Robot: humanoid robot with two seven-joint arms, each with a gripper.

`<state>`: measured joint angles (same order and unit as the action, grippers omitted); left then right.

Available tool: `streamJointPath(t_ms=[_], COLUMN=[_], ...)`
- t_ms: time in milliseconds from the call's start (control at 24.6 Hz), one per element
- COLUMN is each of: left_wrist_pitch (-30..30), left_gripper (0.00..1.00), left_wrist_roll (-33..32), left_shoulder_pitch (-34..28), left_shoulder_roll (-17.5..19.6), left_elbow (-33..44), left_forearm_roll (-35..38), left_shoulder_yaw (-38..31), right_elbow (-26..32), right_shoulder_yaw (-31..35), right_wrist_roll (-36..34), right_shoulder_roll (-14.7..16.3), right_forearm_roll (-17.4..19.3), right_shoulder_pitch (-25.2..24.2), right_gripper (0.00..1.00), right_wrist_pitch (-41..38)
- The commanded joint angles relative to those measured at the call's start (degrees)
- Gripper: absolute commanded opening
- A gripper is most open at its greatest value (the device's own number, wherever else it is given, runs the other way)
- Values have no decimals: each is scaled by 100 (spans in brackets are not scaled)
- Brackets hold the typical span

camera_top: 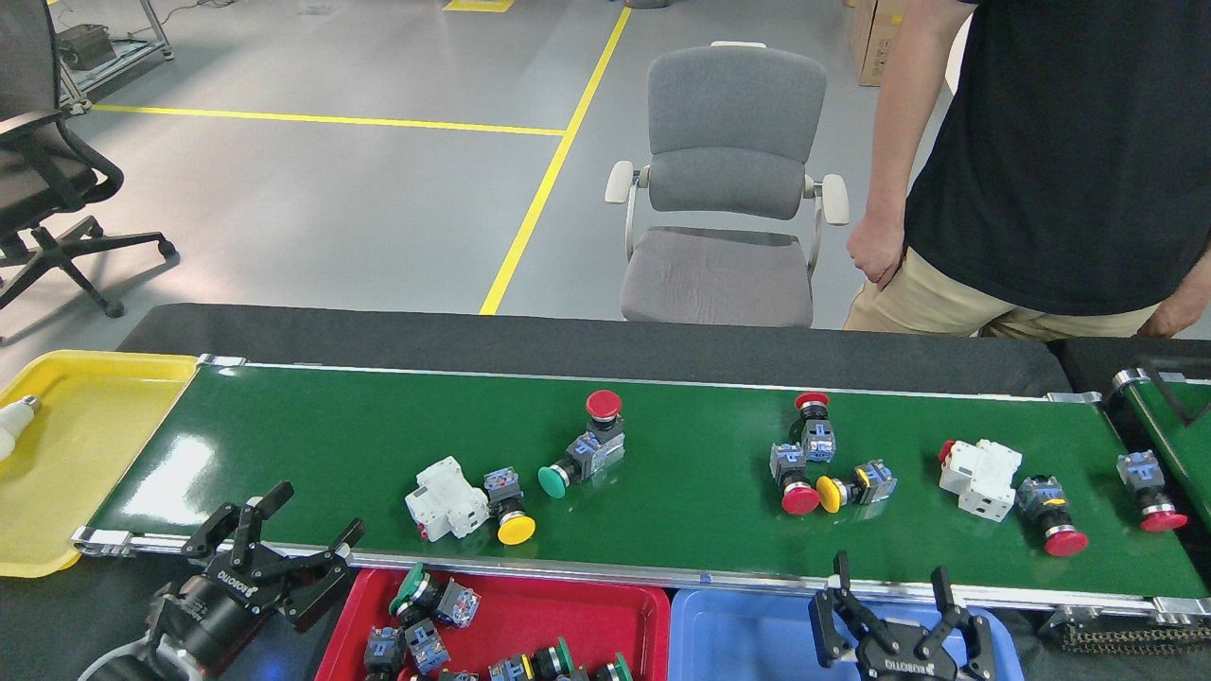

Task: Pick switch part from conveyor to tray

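The conveyor [331, 445] carries several switch parts. A white breaker [443, 498] and a yellow-capped switch [508, 506] lie left of centre. A green-capped switch [572, 465] and a red-capped one [603, 416] lie beside them. More parts lie further right, among them a red and yellow cluster [818, 473] and a second white breaker [979, 465]. The red tray [624, 605] holds several switches; the blue tray [738, 634] lies beside it. My left gripper [312, 518] is open and empty at the belt's near rail. My right gripper [889, 572] is open and empty over the blue tray.
A yellow tray [76, 473] with a light bulb [11, 421] sits at the belt's left end. A second green belt [1168, 426] starts at the right. A person [1060, 170] stands behind the table at the right, beside a grey chair [724, 189].
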<state>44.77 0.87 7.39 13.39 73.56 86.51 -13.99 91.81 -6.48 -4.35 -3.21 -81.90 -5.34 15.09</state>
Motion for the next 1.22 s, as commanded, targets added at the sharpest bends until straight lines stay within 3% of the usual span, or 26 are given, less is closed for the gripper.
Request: streamJointPath(t_ms=[0,366,691,772,935,976,1057,1138,1179], left_wrist_pitch=[23,23,23,23,23,23,23,23,23], left_gripper=[100,100,99,93,66,57,42,33,32], left_wrist_roll=[18,27,27,27,27,27,27,27,27], left_shoulder_pitch=[113,359,702,702,711,711,711,746,746], left_shoulder_roll=[120,120,120,112,85,76,68,32,32], left_elbow=[-96,-597,-1160,-1186,-1222,-1230,-1336,-1485,-1485], left_forearm_roll=[-29,24,42,42,42,33,33,33,33], left_shoulder_yaw=[124,291,309,309,309,318,309,318,309], right_elbow=[-199,-902,-1438,-1456,-1684,-1772,-1895,-1930,-1930], right_shoulder_yaw=[-46,-653,-670,-653,-653,-653,-679,-697,-706], right_wrist_roll=[216,532,585,585,594,594,646,682,708], right_shoulder_roll=[-66,-241,-259,-250,-259,-259,-241,-206,-206], right_forearm_roll=[-159,-221,-212,-204,-204,-204,-221,-300,-353], right_shoulder_pitch=[244,921,1422,1457,1580,1650,1738,1773,1773], right_gripper=[99,99,99,99,99,94,64,24,17], right_wrist_pitch=[64,135,126,126,126,126,108,64,56])
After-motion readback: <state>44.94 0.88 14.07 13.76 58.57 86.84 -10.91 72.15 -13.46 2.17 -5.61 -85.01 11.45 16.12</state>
